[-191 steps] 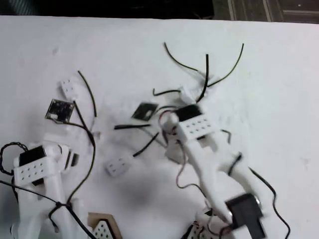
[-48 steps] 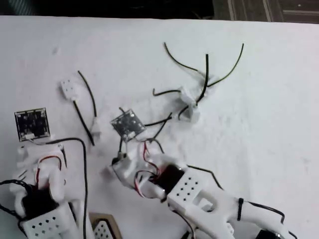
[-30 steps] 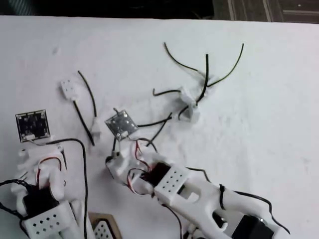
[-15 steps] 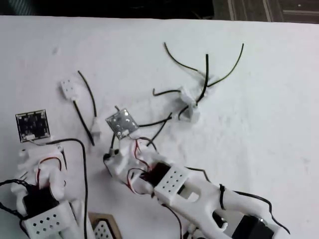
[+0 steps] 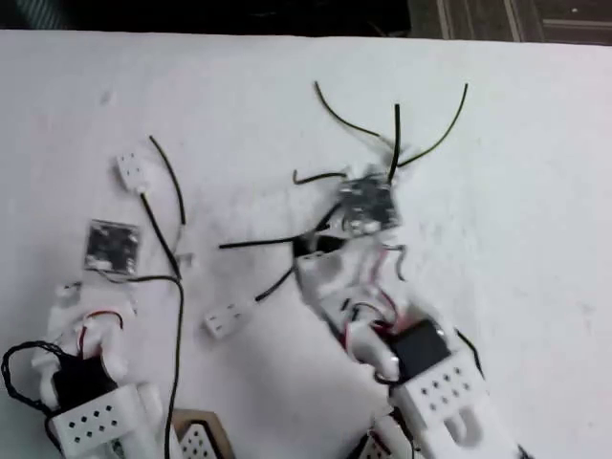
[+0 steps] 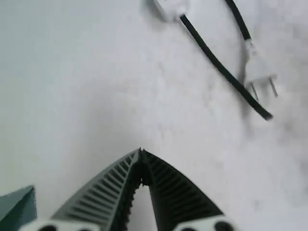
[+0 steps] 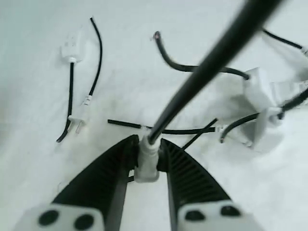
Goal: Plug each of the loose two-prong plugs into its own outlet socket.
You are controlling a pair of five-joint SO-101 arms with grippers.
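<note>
- Right arm [image 5: 435, 378] has swung across the table [image 5: 535, 134] since half a second ago. It went from the near-left middle over to the white cluster of cord ends [image 7: 260, 96]. The left arm [image 5: 91, 411] has shifted a little too.
- Right jaws: clenched on a white plug [image 7: 146, 166], one jaw on each side of its body. Its black cord [image 7: 207, 67] rises steeply past the wrist camera. Prongs hidden.
- Left jaws: closed tip to tip on nothing, low over bare table.
- Second loose plug [image 6: 259, 77] lies flat with prongs bare, just beside the black cord of an outlet socket [image 5: 134, 170] at the far left.
- Another socket block [image 5: 228, 318] lies near the front middle, apart from both arms.
- Step in hand (judged): carry the held plug to a free socket and seat it.
- To do it well:
  - Keep the clamp firm, since the stiff cord will likely try to twist the plug.
  - Turn the wrist until the prongs line up with the slots before any push.
  - Push straight along the prongs.
  - The sockets look light and unfixed, so they are likely to skid. The left jaws should pin the socket first.
</note>
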